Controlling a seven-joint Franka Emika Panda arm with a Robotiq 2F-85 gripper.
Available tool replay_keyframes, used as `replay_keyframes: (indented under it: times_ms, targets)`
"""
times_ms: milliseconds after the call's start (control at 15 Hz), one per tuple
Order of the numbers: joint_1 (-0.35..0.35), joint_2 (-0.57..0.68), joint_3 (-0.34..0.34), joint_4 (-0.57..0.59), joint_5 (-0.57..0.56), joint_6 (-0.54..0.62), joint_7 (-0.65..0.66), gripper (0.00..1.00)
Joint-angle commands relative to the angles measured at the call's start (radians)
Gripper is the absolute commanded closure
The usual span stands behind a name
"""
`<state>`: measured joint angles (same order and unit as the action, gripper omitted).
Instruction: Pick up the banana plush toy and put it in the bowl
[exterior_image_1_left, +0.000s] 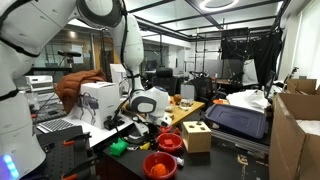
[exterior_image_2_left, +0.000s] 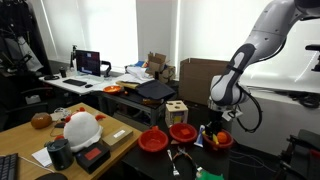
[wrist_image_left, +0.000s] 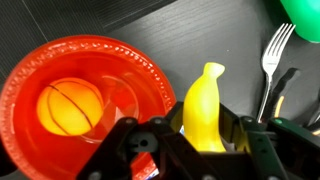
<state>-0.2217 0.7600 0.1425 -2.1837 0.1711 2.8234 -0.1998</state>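
Observation:
In the wrist view the yellow banana plush toy (wrist_image_left: 205, 105) stands between my gripper's (wrist_image_left: 208, 140) fingers, which are shut on its lower half. It hangs over the dark table just right of a red bowl (wrist_image_left: 120, 60) that holds an orange ball (wrist_image_left: 68, 107). In both exterior views the gripper (exterior_image_1_left: 163, 124) (exterior_image_2_left: 214, 130) hangs low over the table among the red bowls (exterior_image_1_left: 169, 141) (exterior_image_2_left: 222, 141); the banana itself is small but can be made out there.
A silver fork (wrist_image_left: 272, 55) lies right of the banana, and a bright green toy (wrist_image_left: 303, 18) sits at the top right corner. A wooden block box (exterior_image_1_left: 196, 135) (exterior_image_2_left: 176, 110) and more red bowls (exterior_image_1_left: 160, 165) (exterior_image_2_left: 153, 140) stand nearby.

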Motion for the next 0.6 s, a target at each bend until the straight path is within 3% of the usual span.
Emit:
replay_keyframes:
  times_ms: [0,267,533]
  targets:
    - [-0.022,-0.103,-0.010,-0.122,0.037,0.086,0.070,0.92]
    - [0.023,-0.138,-0.087,-0.146,0.020,0.091,0.170,0.92]
    - [0.116,-0.124,-0.191,-0.123,-0.004,0.077,0.272,0.92]
